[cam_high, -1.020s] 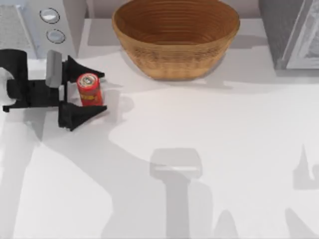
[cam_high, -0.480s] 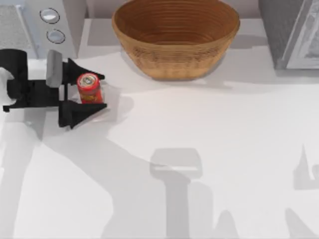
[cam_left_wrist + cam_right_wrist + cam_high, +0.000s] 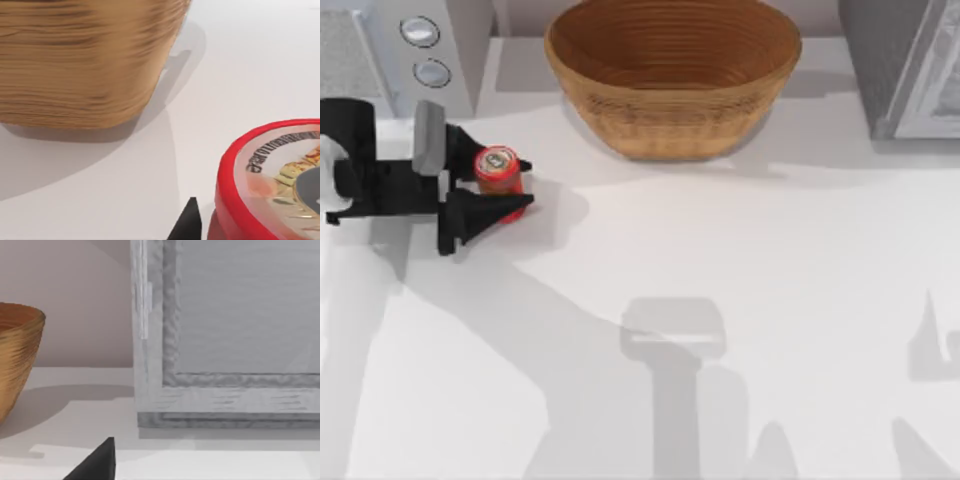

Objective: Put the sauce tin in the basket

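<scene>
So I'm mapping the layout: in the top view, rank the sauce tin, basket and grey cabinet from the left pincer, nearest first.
1. Sauce tin: between the left pincer's fingers, table's left.
2. Basket: back centre.
3. Grey cabinet: back right corner, farthest.

A grey appliance with two round knobs (image 3: pixel 425 52) stands at the table's (image 3: pixel 740 300) left.

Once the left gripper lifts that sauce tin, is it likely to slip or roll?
The sauce tin looks rigid and smooth-walled, so it may slip between the left gripper's narrow fingertips. Being round, it would probably roll if it tipped. It looks small, likely light.
</scene>
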{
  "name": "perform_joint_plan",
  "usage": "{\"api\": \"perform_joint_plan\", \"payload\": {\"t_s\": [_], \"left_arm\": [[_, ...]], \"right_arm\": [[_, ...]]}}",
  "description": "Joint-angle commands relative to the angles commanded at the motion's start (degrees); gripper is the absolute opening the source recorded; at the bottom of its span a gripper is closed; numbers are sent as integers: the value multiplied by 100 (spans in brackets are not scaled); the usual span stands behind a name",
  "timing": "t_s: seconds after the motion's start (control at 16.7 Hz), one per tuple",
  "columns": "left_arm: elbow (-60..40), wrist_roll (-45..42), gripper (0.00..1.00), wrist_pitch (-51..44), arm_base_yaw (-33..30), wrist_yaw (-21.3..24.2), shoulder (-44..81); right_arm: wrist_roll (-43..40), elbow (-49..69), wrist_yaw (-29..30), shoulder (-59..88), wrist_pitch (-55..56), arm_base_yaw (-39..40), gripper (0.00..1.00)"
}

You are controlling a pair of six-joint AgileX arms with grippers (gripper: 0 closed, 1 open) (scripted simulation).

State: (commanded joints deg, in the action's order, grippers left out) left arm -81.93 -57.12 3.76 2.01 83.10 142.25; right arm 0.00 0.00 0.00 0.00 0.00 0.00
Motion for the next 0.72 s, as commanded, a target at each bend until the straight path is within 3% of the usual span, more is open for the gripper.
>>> {"api": "perform_joint_plan", "payload": {"t_s": [0.12,0.72], "left_arm": [[0,0,0,0,0,0,0],[-1,-55,0,-53,33,-5,3]], "right_arm": [[0,0,0,0,0,0,100],[0,0,0,0,0,0,100]]}}
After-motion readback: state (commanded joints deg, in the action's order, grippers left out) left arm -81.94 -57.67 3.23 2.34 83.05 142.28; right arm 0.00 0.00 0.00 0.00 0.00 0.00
